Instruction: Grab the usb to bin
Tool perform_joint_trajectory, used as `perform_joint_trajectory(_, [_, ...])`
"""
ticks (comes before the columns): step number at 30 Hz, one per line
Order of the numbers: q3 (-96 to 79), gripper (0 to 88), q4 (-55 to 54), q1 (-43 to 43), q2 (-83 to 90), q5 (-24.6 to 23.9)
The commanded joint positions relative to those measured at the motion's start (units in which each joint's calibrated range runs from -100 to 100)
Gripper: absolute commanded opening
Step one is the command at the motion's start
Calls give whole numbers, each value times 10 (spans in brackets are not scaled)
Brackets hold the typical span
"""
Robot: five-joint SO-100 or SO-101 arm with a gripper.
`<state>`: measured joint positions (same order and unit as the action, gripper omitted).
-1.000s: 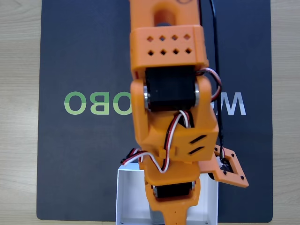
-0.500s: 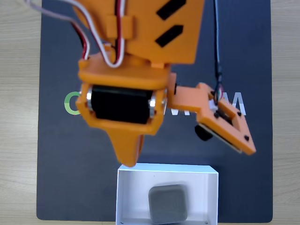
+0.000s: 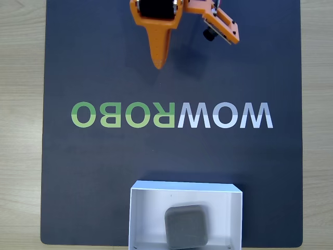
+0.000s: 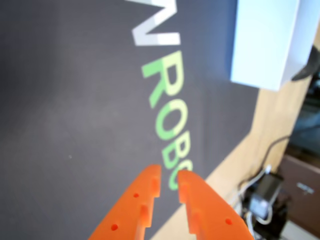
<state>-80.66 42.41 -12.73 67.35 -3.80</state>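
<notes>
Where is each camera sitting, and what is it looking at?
Fixed view: looks straight down from above at the dark mat; the grey usb lies inside the white bin at the bottom edge; the orange gripper pokes in at the top.
Wrist view: rides on the arm, looking past the nearly closed gripper across the mat toward the bin, top right.
Both views share the mat's WOWROBO lettering, the bin and the gripper.
</notes>
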Motion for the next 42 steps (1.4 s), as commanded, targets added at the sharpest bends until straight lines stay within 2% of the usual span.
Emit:
perform_joint_trajectory(1, [-82,36,-4,4,122,2])
perform_joint_trajectory(4, [-149,36,27,3,210,2])
perform_joint_trajectory(10, [-153,36,157,4,312,2])
perform_joint_trajectory(21, [-112,36,312,3,317,2])
perform_joint_trajectory(42, [-110,36,312,-1,317,1])
